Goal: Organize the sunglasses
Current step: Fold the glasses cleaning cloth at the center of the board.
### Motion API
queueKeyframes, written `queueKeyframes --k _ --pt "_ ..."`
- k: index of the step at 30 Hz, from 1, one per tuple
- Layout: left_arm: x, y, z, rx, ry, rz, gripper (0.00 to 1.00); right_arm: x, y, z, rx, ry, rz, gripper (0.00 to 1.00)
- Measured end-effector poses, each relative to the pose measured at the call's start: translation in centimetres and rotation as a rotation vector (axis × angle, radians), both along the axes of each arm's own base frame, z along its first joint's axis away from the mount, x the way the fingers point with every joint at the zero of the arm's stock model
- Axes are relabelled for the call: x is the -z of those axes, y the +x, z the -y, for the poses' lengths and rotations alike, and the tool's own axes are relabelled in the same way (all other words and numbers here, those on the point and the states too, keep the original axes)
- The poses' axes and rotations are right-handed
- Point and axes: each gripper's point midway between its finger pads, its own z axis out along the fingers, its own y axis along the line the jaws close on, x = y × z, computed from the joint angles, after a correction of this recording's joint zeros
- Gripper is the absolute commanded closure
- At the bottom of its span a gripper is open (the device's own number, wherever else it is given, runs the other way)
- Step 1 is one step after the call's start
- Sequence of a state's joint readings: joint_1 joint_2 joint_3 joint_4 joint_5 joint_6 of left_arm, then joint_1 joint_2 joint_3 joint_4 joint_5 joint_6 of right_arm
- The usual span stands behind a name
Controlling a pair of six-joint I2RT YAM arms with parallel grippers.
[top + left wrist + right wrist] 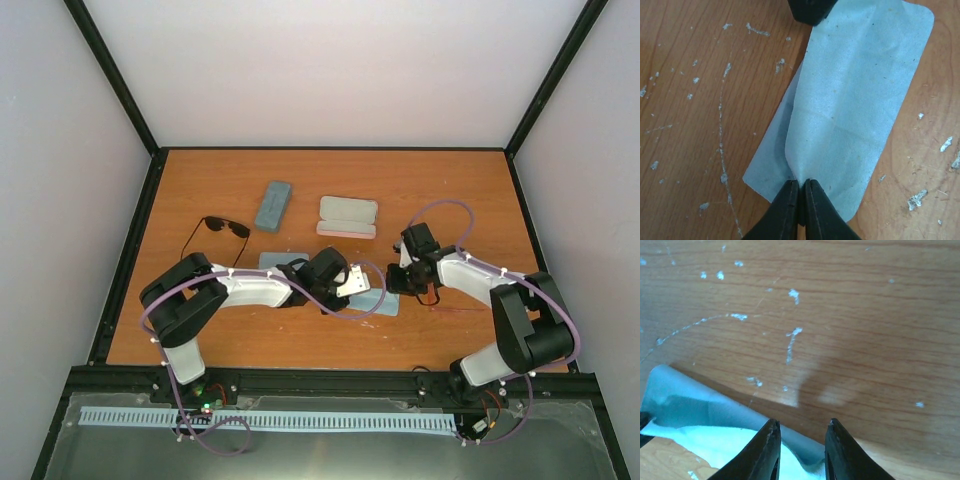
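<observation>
Fold step: left tool (801, 187) pinched cloth (860, 100) edge; right tool (802, 424) part-spread astride lifted edge. Best was matching corners before creasing.

The table (690, 125) is wood-grained, smooth but scuffed with white flecks. The light-blue cloth (855, 100) looks matt, finely woven and softly creased. The left gripper (801, 184) has black plastic fingers (782, 212) with a dull sheen
</observation>
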State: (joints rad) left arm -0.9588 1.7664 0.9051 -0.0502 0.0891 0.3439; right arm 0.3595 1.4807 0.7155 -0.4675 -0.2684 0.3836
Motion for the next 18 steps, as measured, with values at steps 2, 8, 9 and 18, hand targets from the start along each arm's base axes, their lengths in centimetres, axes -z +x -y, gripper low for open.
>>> queueKeyframes --k 2,8,9,18 --pt "-0.1 0.1 0.0 0.000 -0.004 0.005 0.90 0.0 -0.2 -0.3 -0.010 0.018 -0.006 0.74" --pt "-0.3 0.2 0.1 0.003 -0.010 0.015 0.87 -0.3 -0.8 -1.4 -0.046 0.088 -0.008 0.78" --pt "-0.3 0.2 0.2 0.003 -0.010 0.016 0.87 -0.3 -1.0 -1.5 -0.054 0.098 -0.010 0.81" --pt "-0.4 0.3 0.2 0.000 -0.014 0.023 0.86 -0.3 -2.3 -1.7 -0.102 0.123 -0.020 0.97"
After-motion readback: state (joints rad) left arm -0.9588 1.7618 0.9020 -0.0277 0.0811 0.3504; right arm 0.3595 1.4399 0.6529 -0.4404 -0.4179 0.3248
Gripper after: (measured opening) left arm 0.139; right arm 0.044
